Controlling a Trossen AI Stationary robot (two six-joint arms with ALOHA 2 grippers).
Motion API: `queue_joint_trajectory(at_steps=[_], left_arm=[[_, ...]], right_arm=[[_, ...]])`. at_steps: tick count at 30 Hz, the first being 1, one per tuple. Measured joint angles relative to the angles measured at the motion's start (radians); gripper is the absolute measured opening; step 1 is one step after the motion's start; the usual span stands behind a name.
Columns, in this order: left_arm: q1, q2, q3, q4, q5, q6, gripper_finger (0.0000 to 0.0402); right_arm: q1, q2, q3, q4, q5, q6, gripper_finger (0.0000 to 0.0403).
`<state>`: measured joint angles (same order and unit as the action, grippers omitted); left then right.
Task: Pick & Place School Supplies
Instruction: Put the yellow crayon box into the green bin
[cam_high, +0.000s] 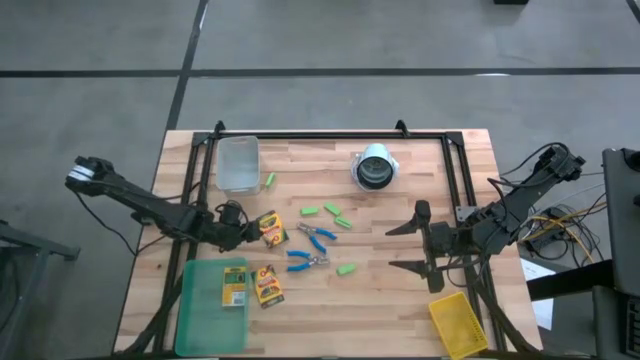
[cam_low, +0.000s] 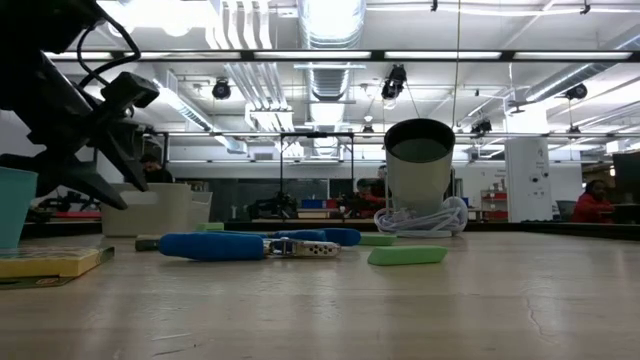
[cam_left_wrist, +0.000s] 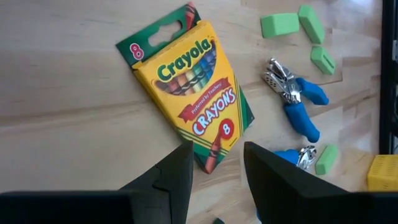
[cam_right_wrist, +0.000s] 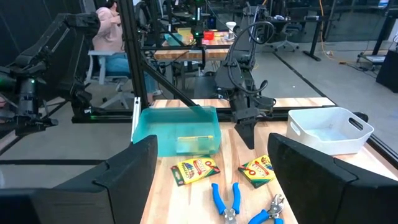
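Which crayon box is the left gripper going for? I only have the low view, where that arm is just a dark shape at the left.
Observer: The left gripper points at the loose crayon box left of the pliers.
Operator: Are its fingers open?
Observer: Yes. The left wrist view shows them apart, with the box's corner reaching into the gap.
Operator: Is anything in the tray?
Observer: One trayed crayon box lies in the green tray. A third crayon box lies on the table beside it.
Operator: And the right arm?
Observer: The right gripper hangs wide open over the table's right side, holding nothing.

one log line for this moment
left gripper: open over yellow-and-green crayon box | right gripper: open, waiting | one crayon box in green tray
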<state>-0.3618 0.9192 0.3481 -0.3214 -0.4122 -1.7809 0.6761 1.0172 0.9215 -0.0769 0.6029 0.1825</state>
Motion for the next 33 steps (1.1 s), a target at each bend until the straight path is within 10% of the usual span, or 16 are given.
queue_joint_trajectory(at_steps=[33], left_arm=[[-0.001, -0.002, -0.001, 0.078, 0.0, -0.014, 0.0147]], right_arm=[[-0.013, 0.0, 0.0, 0.022, 0.003, 0.139, 0.0308]])
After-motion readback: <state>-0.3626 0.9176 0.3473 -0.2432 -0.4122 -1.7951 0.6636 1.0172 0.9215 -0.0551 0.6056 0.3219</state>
